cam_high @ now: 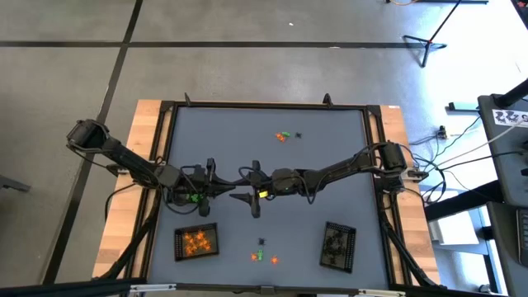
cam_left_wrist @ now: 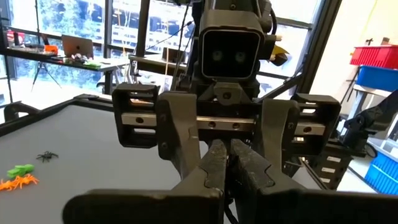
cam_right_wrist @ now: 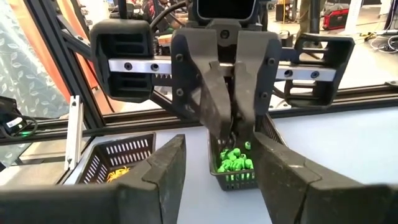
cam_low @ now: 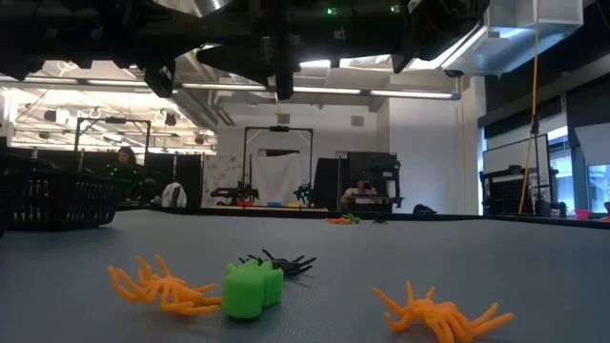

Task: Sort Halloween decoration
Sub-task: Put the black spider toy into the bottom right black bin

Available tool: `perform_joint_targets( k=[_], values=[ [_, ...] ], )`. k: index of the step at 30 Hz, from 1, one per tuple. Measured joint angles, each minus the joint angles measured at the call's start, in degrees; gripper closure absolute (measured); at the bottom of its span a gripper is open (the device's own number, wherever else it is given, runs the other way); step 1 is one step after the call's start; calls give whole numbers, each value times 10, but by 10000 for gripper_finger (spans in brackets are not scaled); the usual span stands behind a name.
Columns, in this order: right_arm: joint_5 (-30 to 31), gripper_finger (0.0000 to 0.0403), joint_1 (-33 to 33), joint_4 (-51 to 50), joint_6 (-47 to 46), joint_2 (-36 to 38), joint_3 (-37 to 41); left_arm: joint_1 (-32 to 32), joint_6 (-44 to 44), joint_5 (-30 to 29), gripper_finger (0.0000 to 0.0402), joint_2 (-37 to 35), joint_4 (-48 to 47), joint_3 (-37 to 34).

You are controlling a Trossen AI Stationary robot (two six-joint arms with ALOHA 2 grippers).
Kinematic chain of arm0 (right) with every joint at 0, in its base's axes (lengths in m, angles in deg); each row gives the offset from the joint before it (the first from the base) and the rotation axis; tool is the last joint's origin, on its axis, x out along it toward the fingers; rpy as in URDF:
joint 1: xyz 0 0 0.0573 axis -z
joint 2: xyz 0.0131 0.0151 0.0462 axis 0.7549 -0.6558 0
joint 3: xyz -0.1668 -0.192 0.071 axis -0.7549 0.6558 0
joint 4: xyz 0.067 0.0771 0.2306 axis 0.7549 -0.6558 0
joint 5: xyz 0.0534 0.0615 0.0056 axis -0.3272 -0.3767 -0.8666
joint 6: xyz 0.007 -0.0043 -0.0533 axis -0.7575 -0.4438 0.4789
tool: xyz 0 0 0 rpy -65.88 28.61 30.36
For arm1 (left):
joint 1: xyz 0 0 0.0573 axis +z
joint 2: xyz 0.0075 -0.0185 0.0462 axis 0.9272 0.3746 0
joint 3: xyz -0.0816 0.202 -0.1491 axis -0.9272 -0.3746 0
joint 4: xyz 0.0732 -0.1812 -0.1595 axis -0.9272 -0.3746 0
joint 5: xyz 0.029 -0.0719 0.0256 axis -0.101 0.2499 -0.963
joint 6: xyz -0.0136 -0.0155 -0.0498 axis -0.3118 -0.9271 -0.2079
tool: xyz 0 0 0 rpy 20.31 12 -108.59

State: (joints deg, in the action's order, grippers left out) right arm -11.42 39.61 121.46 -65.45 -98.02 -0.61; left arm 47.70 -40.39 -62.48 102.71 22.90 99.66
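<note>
Above the table's middle my two grippers face each other, fingertips close together. My left gripper (cam_high: 234, 186) (cam_right_wrist: 233, 127) is shut, and nothing shows between its fingers. It hangs over a black tray of green trinkets (cam_right_wrist: 233, 165). My right gripper (cam_high: 252, 190) (cam_left_wrist: 227, 140) is open, one finger on either side of the left fingertips. Loose Halloween decoration lies in two small groups. An orange and green group with a black piece (cam_high: 285, 136) lies toward the far edge. At the near edge lie two orange spiders (cam_low: 162, 286) (cam_low: 443, 314), a green piece (cam_low: 253, 289) and a black spider (cam_low: 281, 262).
A black tray of orange pieces (cam_high: 196, 241) stands near the front left, and one of black pieces (cam_high: 338, 246) near the front right. The tray of green pieces (cam_high: 195, 198) sits under my left arm. A black frame (cam_high: 373, 165) edges the grey table top.
</note>
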Motion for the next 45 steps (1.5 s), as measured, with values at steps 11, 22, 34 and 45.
perform_joint_targets(
  k=[11, 22, 34, 45],
  values=[
    [0, 307, 0, -1, 14, 0, 0, 0, 0, 1, 401, 0, -1, 0],
    [0, 398, 0, -6, 26, 0, 0, 0, -1, 1, 401, 0, -5, 0],
    [5, 401, 0, -23, 17, 1, 0, 0, 2, 9, 278, -4, -19, 0],
    [70, 402, -28, -179, 4, 49, 0, -39, 90, -4, 202, -133, -41, 1]
  ],
)
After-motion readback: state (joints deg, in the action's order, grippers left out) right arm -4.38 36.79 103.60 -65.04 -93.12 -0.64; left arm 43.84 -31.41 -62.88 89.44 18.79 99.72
